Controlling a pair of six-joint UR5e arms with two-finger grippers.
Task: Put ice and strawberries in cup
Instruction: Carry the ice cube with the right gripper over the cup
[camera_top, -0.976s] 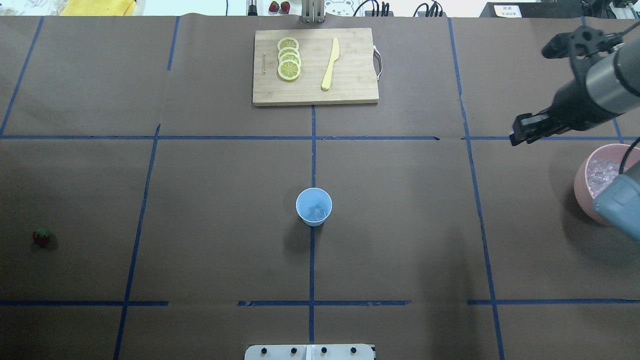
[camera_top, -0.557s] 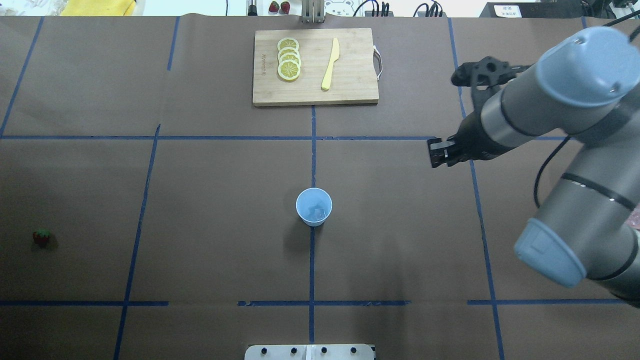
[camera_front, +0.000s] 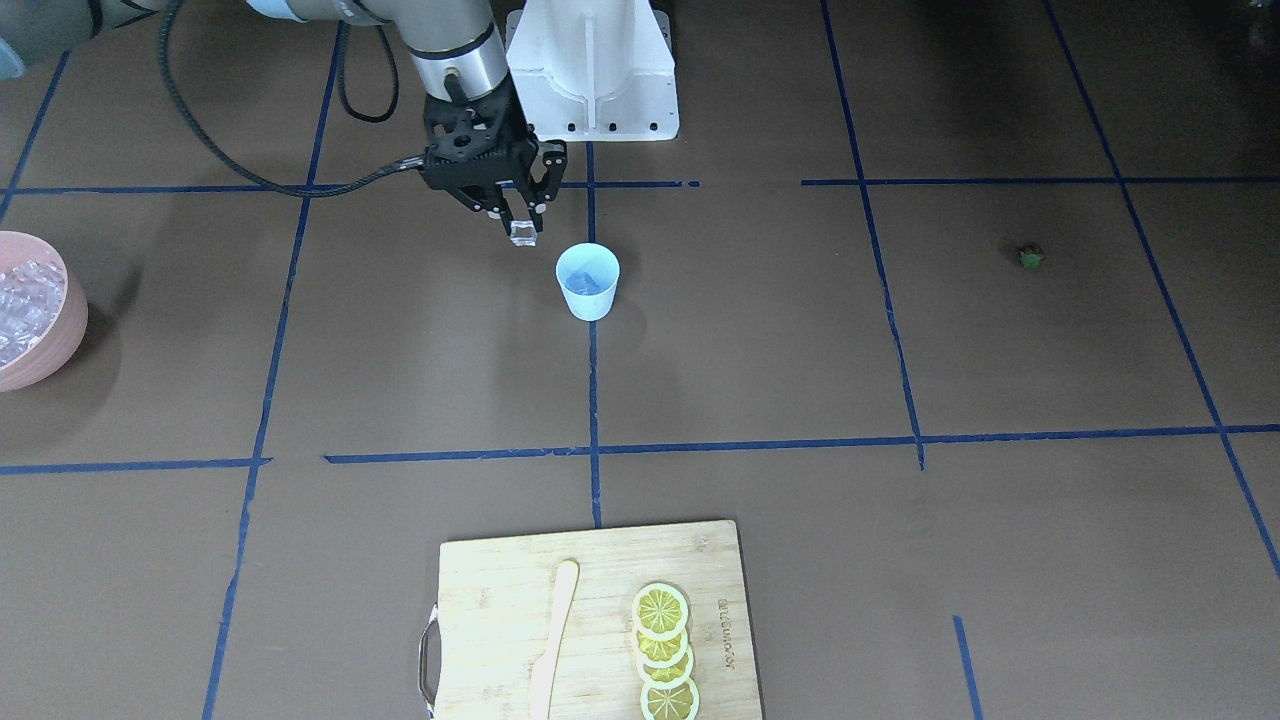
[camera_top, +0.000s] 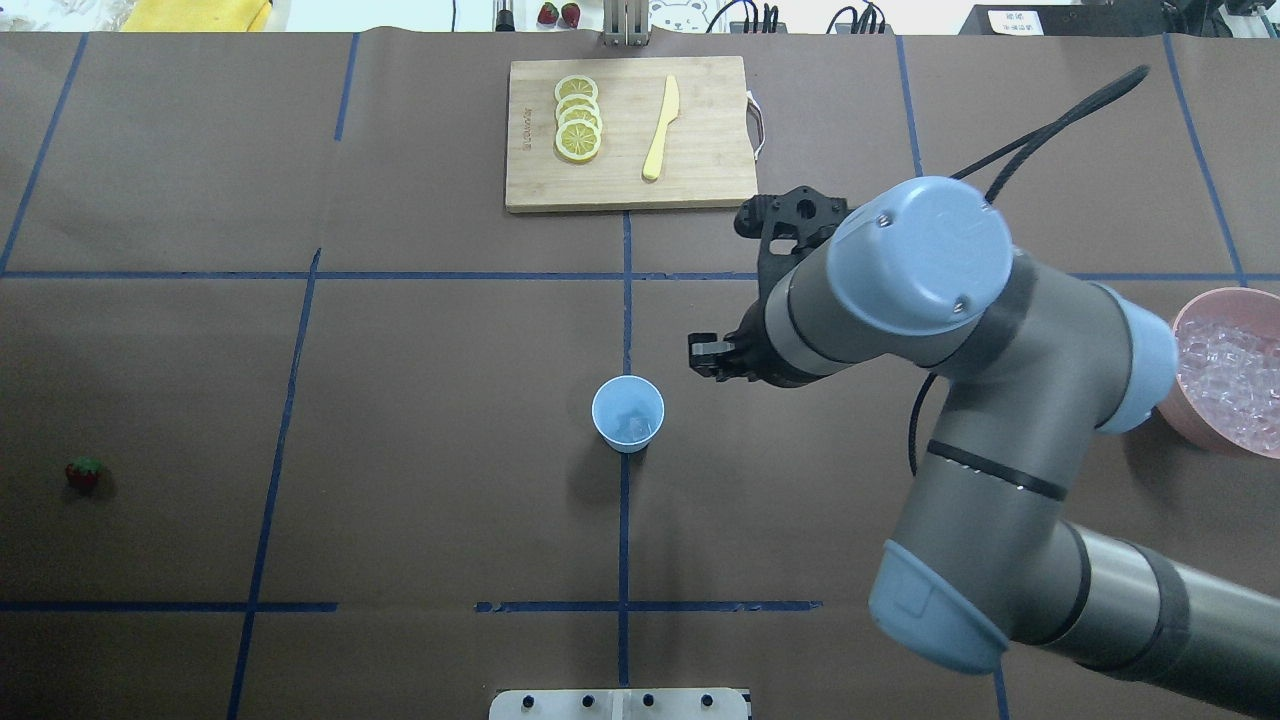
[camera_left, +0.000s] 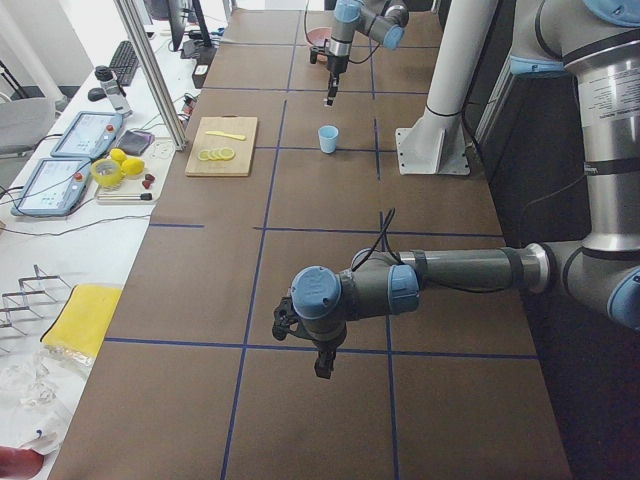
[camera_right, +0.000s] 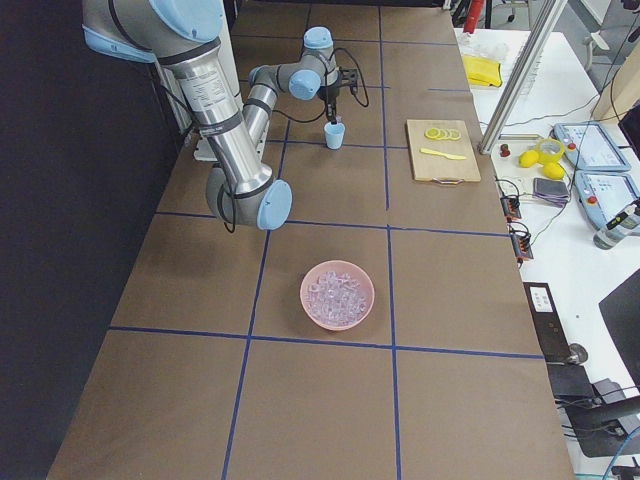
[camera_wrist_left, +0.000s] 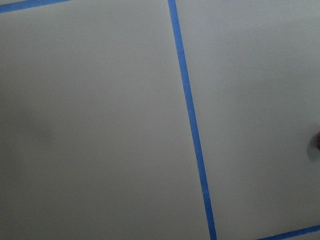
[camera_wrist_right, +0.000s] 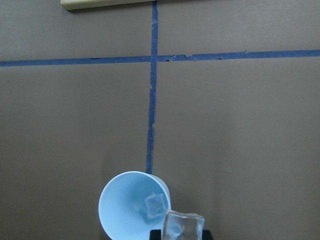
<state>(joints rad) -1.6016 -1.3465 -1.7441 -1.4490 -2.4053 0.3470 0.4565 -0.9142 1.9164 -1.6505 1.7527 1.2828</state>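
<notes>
The table (camera_top: 400, 400) carries cup (camera_top: 627, 413), strawberry (camera_top: 83, 472), bowl (camera_front: 58, 348) — cutting board (camera_top: 700, 150).

Cup (camera_top: 628, 412) is sitting at worktop (camera_top: 420, 420) centre, ice cube (camera_wrist_right: 154, 205) lying in it; second cube (camera_front: 523, 236) is hanging just right of it. Board (camera_top: 705, 175) is lying mid far edge, carrying lemon slices (camera_top: 578, 118) and knife (camera_top: 661, 128). Bowl (camera_front: 70, 330) is sitting by right edge, strawberry (camera_top: 84, 472) by left.

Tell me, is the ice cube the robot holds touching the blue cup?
Apart. The front-facing view shows bare table between the held ice cube and the cup.
</notes>
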